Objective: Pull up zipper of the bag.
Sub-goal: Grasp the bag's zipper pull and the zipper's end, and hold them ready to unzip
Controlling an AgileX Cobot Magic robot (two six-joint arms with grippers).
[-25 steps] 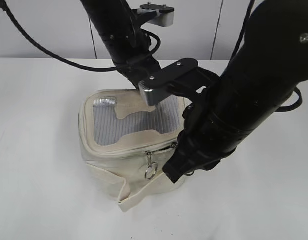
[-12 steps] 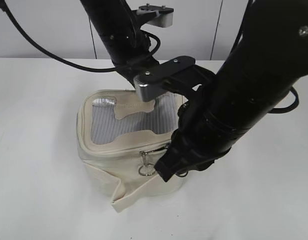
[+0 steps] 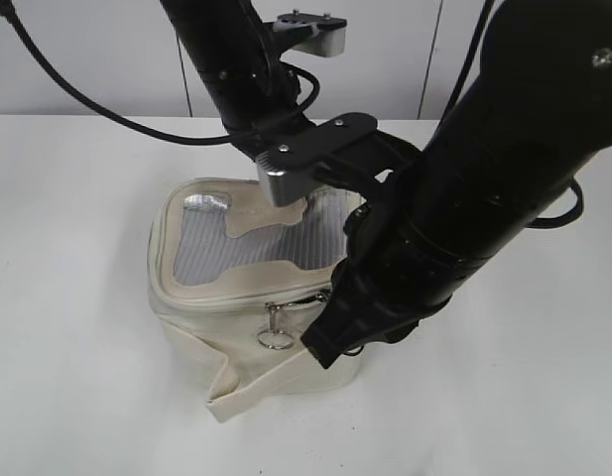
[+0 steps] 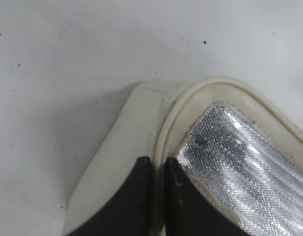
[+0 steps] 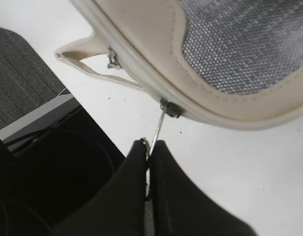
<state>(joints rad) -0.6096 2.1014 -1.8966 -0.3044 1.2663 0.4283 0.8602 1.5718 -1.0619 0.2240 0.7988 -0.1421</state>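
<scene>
Here, the zipper (image 5: 170,108) runs along the top edge of the cream bag (image 3: 201,327) on the table. The right gripper (image 5: 148,147) pinches its ring pull; the left gripper (image 4: 157,169) clamps the bag's rim. Best to pull steadily along the track while the left braces.

Two glossy black arms (image 3: 504,169); silver-grey wrist camera brackets (image 3: 286,183) with screws; black cables (image 3: 97,109) trailing

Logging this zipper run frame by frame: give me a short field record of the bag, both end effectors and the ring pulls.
bag: cream bag, on white table
left end effector: pinching the bag's top rim
right end effector: shut on ring pull of a zipper slider
free ring pull: hangs at front
</scene>
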